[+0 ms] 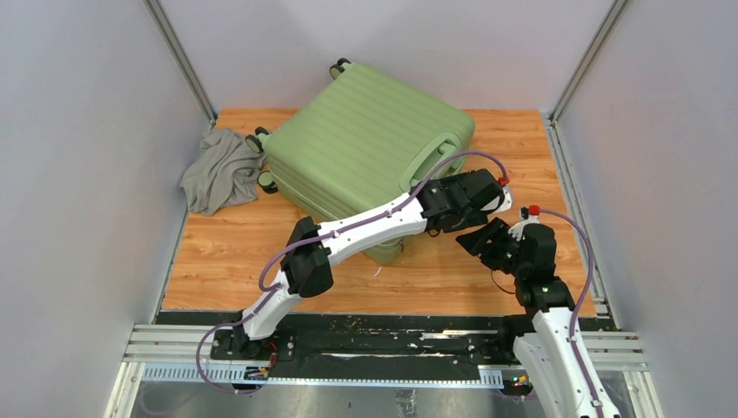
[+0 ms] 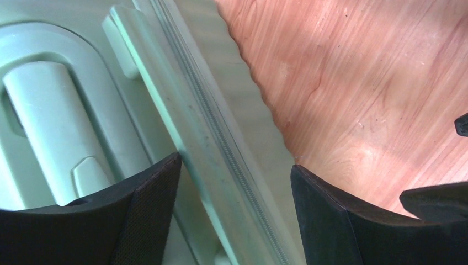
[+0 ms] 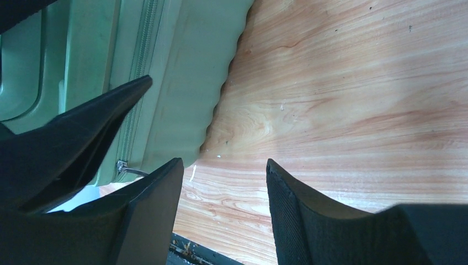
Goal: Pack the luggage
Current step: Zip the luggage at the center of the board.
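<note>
The luggage point(image 1: 365, 148) is a light-green ribbed suitcase lying flat and closed on the wooden table point(image 1: 244, 252). My left gripper point(image 1: 474, 218) hangs over its right side by the side handle point(image 2: 49, 121). In the left wrist view this gripper point(image 2: 236, 171) is open, and its fingers straddle the zipper seam point(image 2: 232, 138) of the luggage point(image 2: 138, 66) without clamping it. My right gripper point(image 1: 483, 239) sits just to the right, low over the table. It point(image 3: 224, 168) is open with only bare wood between its fingers. The luggage point(image 3: 176, 72) and its metal zipper pull point(image 3: 129, 168) lie to its left.
A crumpled grey cloth point(image 1: 218, 170) lies on the table left of the suitcase, by its wheels point(image 1: 261, 139). Grey walls close in both sides and the back. The table's near edge meets a black rail point(image 1: 392, 322) at the arm bases.
</note>
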Action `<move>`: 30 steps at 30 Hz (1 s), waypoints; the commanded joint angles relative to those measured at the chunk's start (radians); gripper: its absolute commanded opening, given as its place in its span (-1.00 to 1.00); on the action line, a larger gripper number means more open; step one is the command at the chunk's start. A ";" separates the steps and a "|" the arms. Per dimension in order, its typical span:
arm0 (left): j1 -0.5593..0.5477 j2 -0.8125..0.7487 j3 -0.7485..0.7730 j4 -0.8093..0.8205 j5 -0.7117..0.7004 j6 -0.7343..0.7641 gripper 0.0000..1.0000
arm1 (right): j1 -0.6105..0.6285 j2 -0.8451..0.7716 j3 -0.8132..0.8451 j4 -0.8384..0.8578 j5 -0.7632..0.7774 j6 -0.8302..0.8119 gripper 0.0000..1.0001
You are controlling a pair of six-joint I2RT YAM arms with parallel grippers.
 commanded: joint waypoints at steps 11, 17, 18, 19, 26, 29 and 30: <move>0.080 0.066 0.013 -0.116 -0.068 -0.209 -0.28 | 0.025 -0.014 -0.062 0.087 -0.107 -0.038 0.16; 0.080 0.074 0.038 -0.116 -0.074 -0.215 -0.65 | 0.114 -0.029 -0.100 0.154 -0.069 -0.041 0.16; 0.081 0.075 0.048 -0.116 -0.077 -0.214 -0.74 | 0.143 -0.031 -0.107 0.169 -0.050 -0.044 0.17; 0.081 0.076 0.058 -0.116 -0.080 -0.210 -0.85 | 0.178 -0.032 -0.116 0.183 -0.026 -0.048 0.18; 0.080 0.077 0.214 -0.110 -0.118 -0.130 -1.00 | 0.489 -0.026 -0.193 0.435 0.143 -0.197 0.33; 0.080 0.068 0.269 -0.108 -0.127 -0.088 -1.00 | 0.571 -0.015 -0.240 0.573 0.180 -0.323 0.33; 0.080 0.064 0.283 -0.108 -0.132 -0.075 -1.00 | 0.591 -0.001 -0.250 0.615 0.185 -0.351 0.33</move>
